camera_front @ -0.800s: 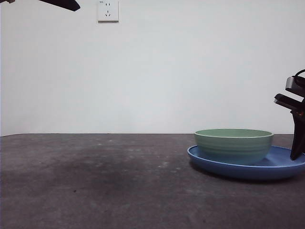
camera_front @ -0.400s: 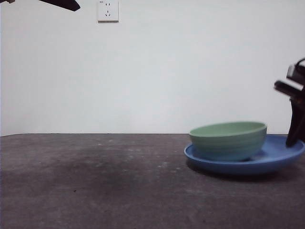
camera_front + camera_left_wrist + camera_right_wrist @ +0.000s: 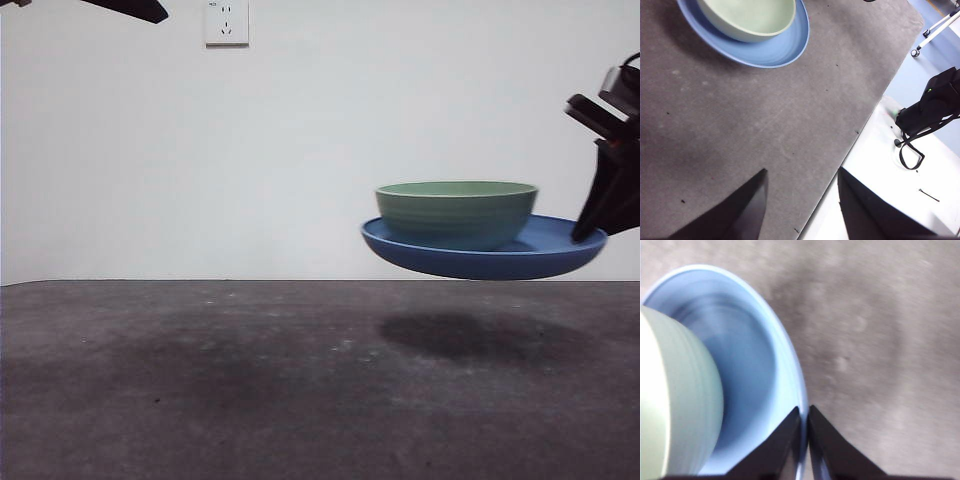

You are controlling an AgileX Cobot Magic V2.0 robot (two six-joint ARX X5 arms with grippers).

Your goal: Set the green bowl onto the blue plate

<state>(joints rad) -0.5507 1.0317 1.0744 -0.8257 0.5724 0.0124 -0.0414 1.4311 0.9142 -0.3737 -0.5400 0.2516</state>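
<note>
The green bowl (image 3: 457, 212) sits inside the blue plate (image 3: 545, 249), and both hang in the air well above the table, with a shadow beneath. My right gripper (image 3: 588, 232) is shut on the plate's right rim (image 3: 799, 405) and carries it; the bowl (image 3: 675, 400) fills the near side of the right wrist view. My left gripper (image 3: 800, 200) is open and empty, high over the table's edge; its view shows the bowl (image 3: 747, 17) in the plate (image 3: 775, 47) from above. It shows only as a black tip (image 3: 125, 8) at the front view's top left.
The dark grey table (image 3: 250, 380) stretches across the front view. A white wall socket (image 3: 227, 22) is on the back wall. Beyond the table's edge, the left wrist view shows a black bag (image 3: 932, 105) and a tripod leg (image 3: 935, 27) on the floor.
The right gripper has lifted the plate with the bowl off the table, up and slightly left. It tilted half a second ago and now hangs level.
</note>
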